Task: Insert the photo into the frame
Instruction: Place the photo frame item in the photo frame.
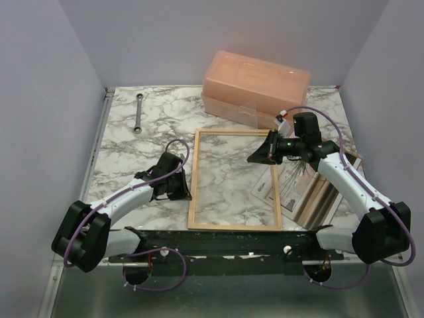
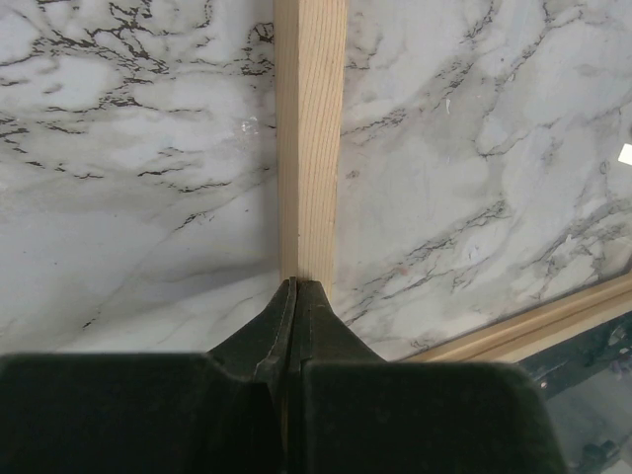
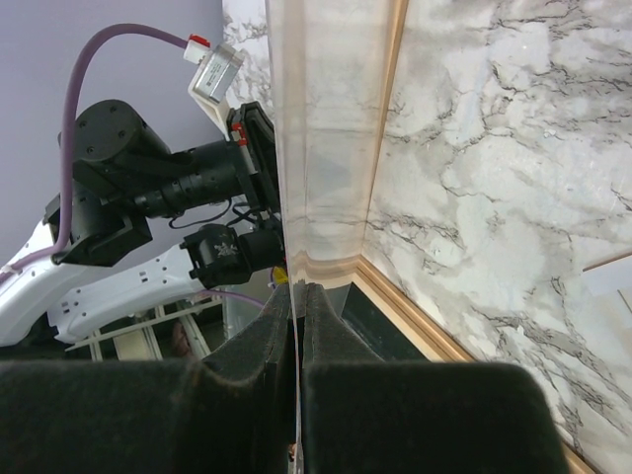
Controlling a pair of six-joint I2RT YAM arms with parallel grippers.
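**Photo outside the frame; a slipped grip or a swept print is the main risk**

The frame point(image 1: 232, 132) is seen lying flat in the middle of the table point(image 1: 152, 139), with bare marble showing through its opening. The photo point(image 1: 293, 180) is found just right of it, picture side up. It rests on a brown panel point(image 1: 324, 200) and is partly covered by the right arm. A pale corner reaches the frame's right rail, but whether it passes over or under the rail cannot be told. The insertion is therefore judged not yet begun.

The left tool point(image 2: 296, 286) is pressed together with nothing between its fingers. Its tips are set at the nearer half of the frame's left rail, and firm contact cannot be confirmed. The right tool point(image 3: 296, 288) is pinched on what appears to be a thin clear sheet point(image 3: 326, 148), held on edge close to a corner of the frame.

Several failures can be expected from here:

- **Sheet slipping.** The sheet is held only by a narrow pinch at its edge. It could slide or twist out and drop onto the frame or the photo.
- **Frame shifting.** The rail is narrow, so a closed tool bearing on it could skid off. The frame would then be pushed across the smooth marble and out of line with the sheet.
- **Photo swept aside.** The print lies under the right arm and could be dragged or creased if that arm is swung low.
- **Photo hard to lift.** The print lies flat on the panel, so its edge may be missed, or the panel may be caught with it.
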